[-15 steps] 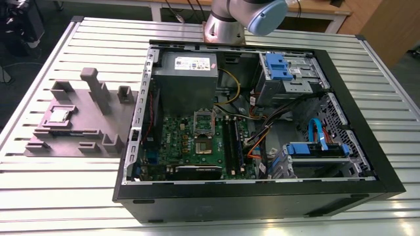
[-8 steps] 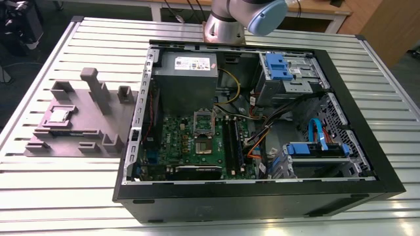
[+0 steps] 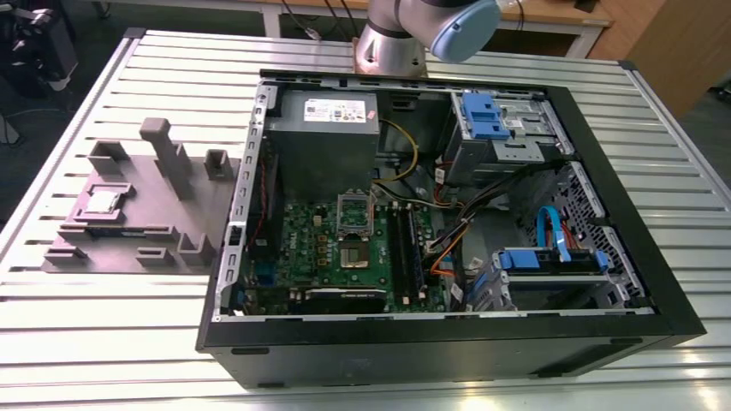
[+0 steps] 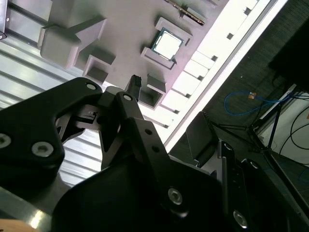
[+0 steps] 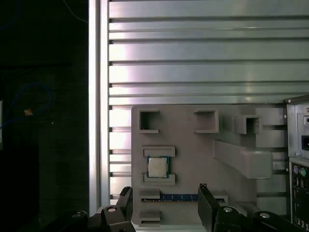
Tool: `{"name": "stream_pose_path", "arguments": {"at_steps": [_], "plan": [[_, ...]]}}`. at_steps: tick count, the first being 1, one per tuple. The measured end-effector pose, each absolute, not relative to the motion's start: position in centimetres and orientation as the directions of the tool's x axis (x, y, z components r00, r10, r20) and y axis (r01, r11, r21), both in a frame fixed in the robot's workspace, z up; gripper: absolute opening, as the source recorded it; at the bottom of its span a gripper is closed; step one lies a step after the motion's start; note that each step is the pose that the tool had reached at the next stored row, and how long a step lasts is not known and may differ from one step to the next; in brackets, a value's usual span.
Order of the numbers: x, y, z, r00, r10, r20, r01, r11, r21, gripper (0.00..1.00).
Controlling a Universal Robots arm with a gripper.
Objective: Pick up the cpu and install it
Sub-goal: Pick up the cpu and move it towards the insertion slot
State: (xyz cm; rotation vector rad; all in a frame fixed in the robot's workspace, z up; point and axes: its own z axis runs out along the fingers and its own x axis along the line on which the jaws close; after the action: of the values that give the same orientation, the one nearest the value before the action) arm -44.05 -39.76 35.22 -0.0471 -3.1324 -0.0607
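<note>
A: Does any print read clearly?
B: No. The white label (image 3: 331, 109) on the grey power supply (image 3: 325, 150) carries print too small to make out; nothing else bears legible text.

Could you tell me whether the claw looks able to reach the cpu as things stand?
Probably yes: the cpu lies uncovered in the grey holder, with low ledges beside it, and the open claw hangs close by.

Bright overhead light, glare washing out table slats (image 4: 219, 46), soft shadows
</note>
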Motion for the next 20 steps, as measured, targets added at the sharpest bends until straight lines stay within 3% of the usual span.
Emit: {"name": "stream_pose_path", "arguments": {"at_steps": [20], "plan": [[-44.1,-39.9,33.4,-1.0,0.03,0.009,0.03,0.999,0.039,0.65]]}}
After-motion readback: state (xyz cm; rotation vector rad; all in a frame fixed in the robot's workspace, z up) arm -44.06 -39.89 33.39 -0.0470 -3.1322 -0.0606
